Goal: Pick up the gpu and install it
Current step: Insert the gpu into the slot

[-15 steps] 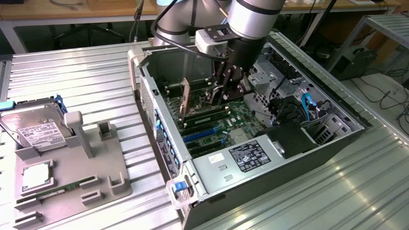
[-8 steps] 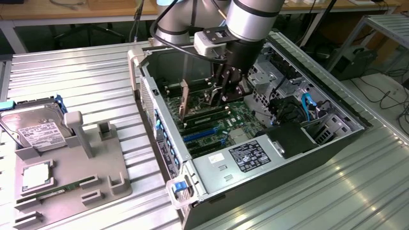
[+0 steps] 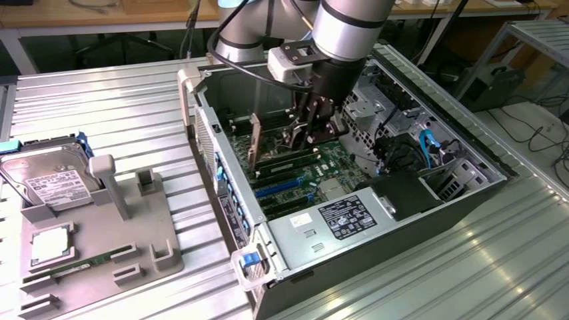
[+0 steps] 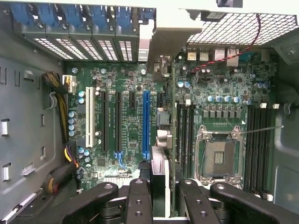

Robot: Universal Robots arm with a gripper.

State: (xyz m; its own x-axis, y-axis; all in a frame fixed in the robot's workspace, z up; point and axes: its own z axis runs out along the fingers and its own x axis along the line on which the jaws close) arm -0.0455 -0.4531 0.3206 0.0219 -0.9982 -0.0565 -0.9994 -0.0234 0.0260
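So the gripper (image 3: 311, 127) is down inside the open PC case (image 3: 462, 200), fingers (image 4: 138, 200) closed partway and clamped on the gpu (image 4: 172, 140). In the wrist view you can see the card edge-on between the two black fingers, running straight away from the camera as a thin dark line, with its metal bracket (image 4: 170, 39) at the far end up against the rear slot area of the case. The card is standing on edge over the motherboard (image 4: 126, 116), sitting between the blue expansion slot (image 4: 146, 123) and the memory slots (image 4: 185, 135) next to the CPU socket (image 4: 217, 156). Can't tell from here whether its connector edge is actually seated in a slot or just above one

The arm (image 3: 347, 27) comes in from the top of the exterior view, big silver wrist section angled down into the case, with the little white camera box (image 3: 294, 60) stuck on the side. From outside the card shows up as a tan upright strip just to the exterior view's left of the fingers.

Outside the case, over on the exterior view's left, there's a grey parts holder (image 3: 98, 247) on the ribbed metal table (image 3: 116, 113) with the hard drive (image 3: 49, 180) leaning in it and a green memory stick (image 3: 84, 265) lying in a groove. The power supply (image 3: 347, 217) with its label sits at the near end of the case
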